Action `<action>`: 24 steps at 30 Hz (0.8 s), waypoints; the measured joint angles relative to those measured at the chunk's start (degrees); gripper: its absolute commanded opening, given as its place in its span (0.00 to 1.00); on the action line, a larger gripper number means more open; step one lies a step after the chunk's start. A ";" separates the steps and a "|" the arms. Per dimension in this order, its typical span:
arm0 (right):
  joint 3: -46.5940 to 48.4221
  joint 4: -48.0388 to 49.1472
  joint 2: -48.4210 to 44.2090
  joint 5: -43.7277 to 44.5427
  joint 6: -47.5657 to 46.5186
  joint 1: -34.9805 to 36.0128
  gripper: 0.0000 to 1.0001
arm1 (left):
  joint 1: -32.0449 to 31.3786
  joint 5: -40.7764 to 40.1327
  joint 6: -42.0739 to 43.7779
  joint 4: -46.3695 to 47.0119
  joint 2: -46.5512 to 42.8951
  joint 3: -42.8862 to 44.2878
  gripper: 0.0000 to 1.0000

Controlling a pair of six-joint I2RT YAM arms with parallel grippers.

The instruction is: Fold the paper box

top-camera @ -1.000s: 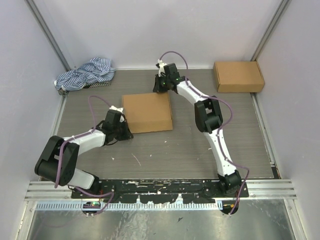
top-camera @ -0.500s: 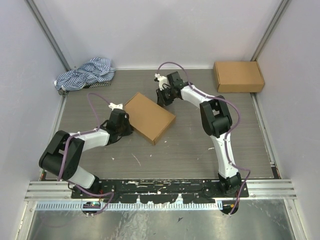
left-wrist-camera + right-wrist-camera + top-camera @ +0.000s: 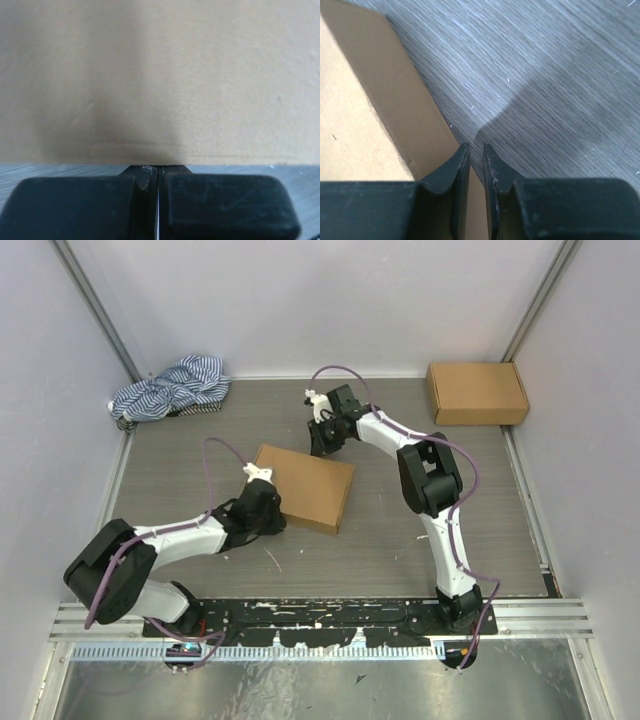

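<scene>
Paper box (image 3: 305, 487) lies mid-table, lid down, skewed to the table edges. It looks all but folded.

My left gripper (image 3: 157, 172) is pressed shut, empty, tips against the box's near-left side wall. My right gripper (image 3: 476, 147) stands a narrow slit apart with nothing seen between the fingers, tips at the middle of the box's far side.

Step, as I judge it: bracing and squaring the box from opposite sides. The next move calls for a steady, even push, without lifting the lid.

Not visible: tabs, slots, or whether the flaps are seated. Cardboard fills the left wrist view.
</scene>
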 measured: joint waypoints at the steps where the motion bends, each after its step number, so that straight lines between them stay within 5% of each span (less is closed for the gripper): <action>1: 0.50 -0.37 0.00 0.44 0.20 0.02 0.24 | -1.22 0.17 -0.13 -0.31 0.22 0.57 0.03; 10: 10.08 -4.81 -0.15 0.61 1.88 1.25 0.27 | -9.42 1.05 -1.27 3.63 5.66 11.91 0.04; 17: 3.08 -3.76 -4.98 3.10 4.35 0.85 0.30 | -11.41 0.50 -1.29 3.54 5.09 12.46 0.08; 20: -5.73 -0.83 -12.26 6.25 6.32 -0.39 0.38 | -11.85 -0.87 -0.72 0.68 1.36 11.80 0.22; 24: -19.19 5.77 -26.64 11.37 8.63 -1.92 0.67 | -11.93 -4.70 2.89 -6.23 -9.92 11.39 0.62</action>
